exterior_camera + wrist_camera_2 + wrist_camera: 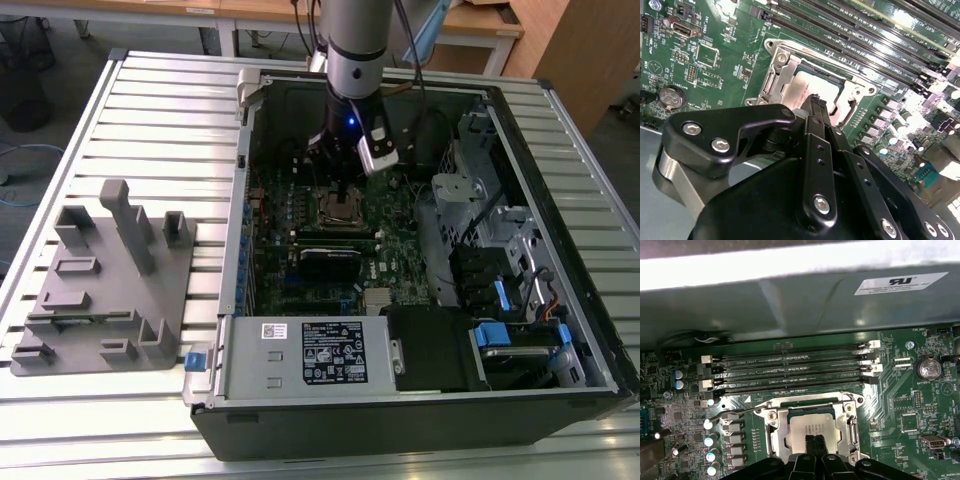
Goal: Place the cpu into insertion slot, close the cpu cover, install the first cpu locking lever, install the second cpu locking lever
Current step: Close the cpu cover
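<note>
Inside open computer case (400, 432), arm (352, 40) vertical; end effector (815, 439) fingers pressed together, empty, tips over cpu (801, 429).

A ribbed metal table (150, 100), wooden desks (270, 10) behind, grey floor (80, 40).

cpu (807, 431) edge, cpu cover (775, 437) rim behind fingers (809, 445)

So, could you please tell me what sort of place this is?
Most likely a robotics lab or test workshop: an opened desktop computer case lies on a slatted metal table, a grey parts fixture sits beside it, and wooden desks stand behind.
</note>
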Robot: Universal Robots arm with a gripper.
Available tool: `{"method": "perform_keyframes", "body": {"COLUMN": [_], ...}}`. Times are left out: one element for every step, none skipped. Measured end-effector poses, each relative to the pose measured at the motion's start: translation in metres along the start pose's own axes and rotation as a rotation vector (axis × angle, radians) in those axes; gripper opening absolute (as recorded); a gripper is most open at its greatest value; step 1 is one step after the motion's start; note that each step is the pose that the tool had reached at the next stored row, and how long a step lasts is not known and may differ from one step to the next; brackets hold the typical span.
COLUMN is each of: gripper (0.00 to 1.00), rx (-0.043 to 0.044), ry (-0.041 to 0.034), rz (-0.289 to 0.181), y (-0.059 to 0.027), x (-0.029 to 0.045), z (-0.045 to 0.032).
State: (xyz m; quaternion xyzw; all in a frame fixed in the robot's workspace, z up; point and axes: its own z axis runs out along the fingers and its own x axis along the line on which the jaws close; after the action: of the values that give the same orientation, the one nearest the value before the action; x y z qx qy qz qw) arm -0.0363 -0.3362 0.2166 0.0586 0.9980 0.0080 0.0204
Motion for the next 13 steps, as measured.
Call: {"method": "perform_keyframes", "body": {"gripper": [0.1, 0.1, 0.1, 0.1, 0.1, 0.1, 0.1, 0.1, 0.1, 0.1, 0.1, 0.1, 0.1], "rx": [0.0001, 0.0002, 0.0002, 0.0002, 0.0003, 0.0003, 0.0002, 0.0002, 0.0002, 0.0001, -0.0001, -0.0001, 0.0002], "ry": [0.0001, 0.0001, 0.0001, 0.0001, 0.0002, 0.0002, 0.0001, 0.0001, 0.0001, 0.0001, 0.0, 0.0, 0.0001], "rz": [0.0, 0.0, 0.0, 0.0, 0.0, 0.0, 0.0, 0.0, 0.0, 0.0, 0.0, 0.0, 0.0], "y": [-0.0001, -0.0001, -0.0002, -0.0003, -0.0003, -0.0003, -0.0004, -0.0005, -0.0005, -0.0005, -0.0005, -0.0005, -0.0005], "x": [0.0006, 0.0012, 0.0017, 0.0021, 0.0023, 0.0023, 0.0031, 0.0039, 0.0039, 0.0039, 0.004, 0.004, 0.004], "z": [0.0002, 0.0004, 0.0006, 0.0007, 0.0008, 0.0008, 0.0019, 0.0029, 0.0029, 0.0031, 0.0034, 0.0037, 0.0039]}}
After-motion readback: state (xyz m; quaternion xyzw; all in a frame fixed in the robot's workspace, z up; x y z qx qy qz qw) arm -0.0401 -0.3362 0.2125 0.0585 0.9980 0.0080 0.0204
